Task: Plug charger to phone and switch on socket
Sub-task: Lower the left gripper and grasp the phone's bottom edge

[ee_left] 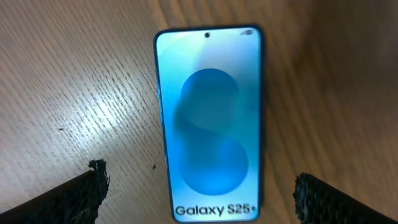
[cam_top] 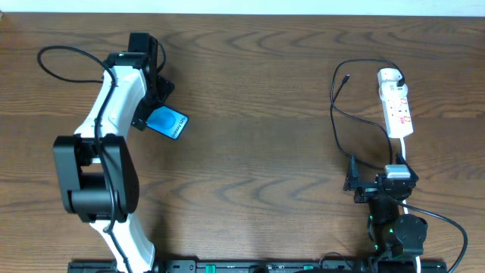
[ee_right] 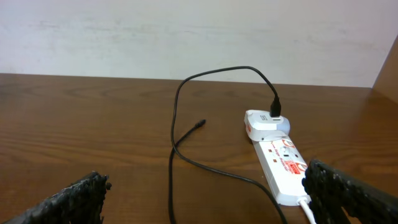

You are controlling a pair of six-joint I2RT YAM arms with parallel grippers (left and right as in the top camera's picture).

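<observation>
The phone (ee_left: pixel 208 124) lies flat on the wooden table, its blue screen up and its "Galaxy S25+" text nearest the camera. My left gripper (ee_left: pixel 200 180) hovers over it, open, one finger on each side and clear of its edges. In the overhead view the phone (cam_top: pixel 170 123) peeks out from under the left gripper (cam_top: pixel 154 106). The white socket (cam_top: pixel 395 106) lies at the right. The charger (cam_top: pixel 337 121) runs from the socket's far end, and its free plug tip (cam_top: pixel 346 76) rests on the table. My right gripper (ee_right: pixel 205 177) is open and empty, just short of the socket (ee_right: pixel 280 162).
A white adapter (ee_right: pixel 264 121) sits in the socket's far end with the charger (ee_right: pixel 186 112) plugged into it. The socket's white cord (cam_top: pixel 402 155) runs back toward the right arm. A black robot cable (cam_top: pixel 57 57) loops at the far left. A black rail (cam_top: pixel 250 265) lines the front edge.
</observation>
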